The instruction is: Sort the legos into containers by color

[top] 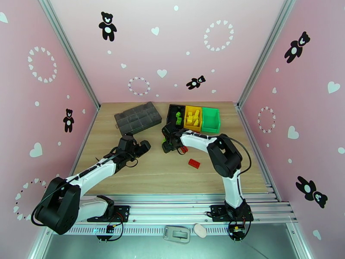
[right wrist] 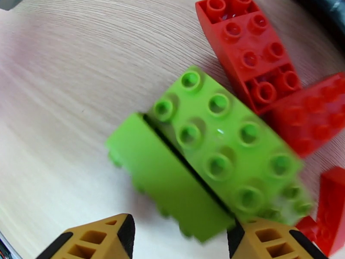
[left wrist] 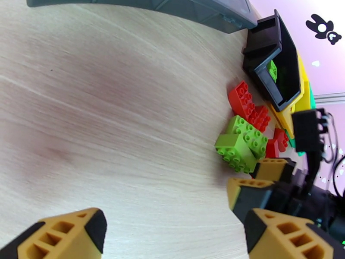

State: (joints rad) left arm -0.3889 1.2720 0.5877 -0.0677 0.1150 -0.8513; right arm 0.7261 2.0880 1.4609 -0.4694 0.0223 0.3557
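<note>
The left gripper (left wrist: 174,225) is held wide open above the wooden table (left wrist: 108,104), while the right gripper (right wrist: 181,236) is spread open just beside two green legos (right wrist: 215,152), neither gripped

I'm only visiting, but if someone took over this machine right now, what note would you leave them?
Left gripper: jaws open, empty, over the table.
Right gripper: jaws open, low over two green legos beside red legos.
Done: green bricks in black bin, yellow bricks in yellow bin.
Left: that pile and one stray red brick; green bin looks empty.
</note>
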